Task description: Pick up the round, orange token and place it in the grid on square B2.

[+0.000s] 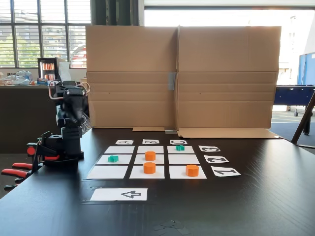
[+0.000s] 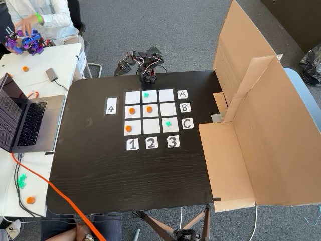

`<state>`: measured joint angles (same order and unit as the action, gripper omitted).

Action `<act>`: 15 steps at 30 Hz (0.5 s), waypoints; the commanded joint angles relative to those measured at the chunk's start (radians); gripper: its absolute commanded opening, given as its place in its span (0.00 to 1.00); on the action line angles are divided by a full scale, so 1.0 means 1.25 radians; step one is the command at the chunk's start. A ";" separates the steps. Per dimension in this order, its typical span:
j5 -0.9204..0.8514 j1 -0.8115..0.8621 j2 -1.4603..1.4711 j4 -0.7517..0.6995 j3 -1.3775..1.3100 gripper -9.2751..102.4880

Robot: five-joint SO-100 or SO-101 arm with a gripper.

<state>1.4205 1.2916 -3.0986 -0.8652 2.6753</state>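
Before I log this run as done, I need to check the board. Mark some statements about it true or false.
1. An orange token sits on square B2. True.
2. Three green crosses lie on the grid. False: two, one green cross on A2 and another on C3.
3. The arm reaches over the grid. False: it sits folded beside the grid's A side, off the squares.
4. Square A1 is bare. True.
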 commanded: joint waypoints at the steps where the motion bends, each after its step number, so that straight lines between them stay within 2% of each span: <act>1: -0.020 0.109 -0.081 0.013 0.080 0.07; 7: -0.026 0.266 -0.174 0.009 0.158 0.07; 15: -0.045 0.355 -0.183 0.055 0.270 0.07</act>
<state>1.3729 1.7073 -3.3165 -0.8422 2.9713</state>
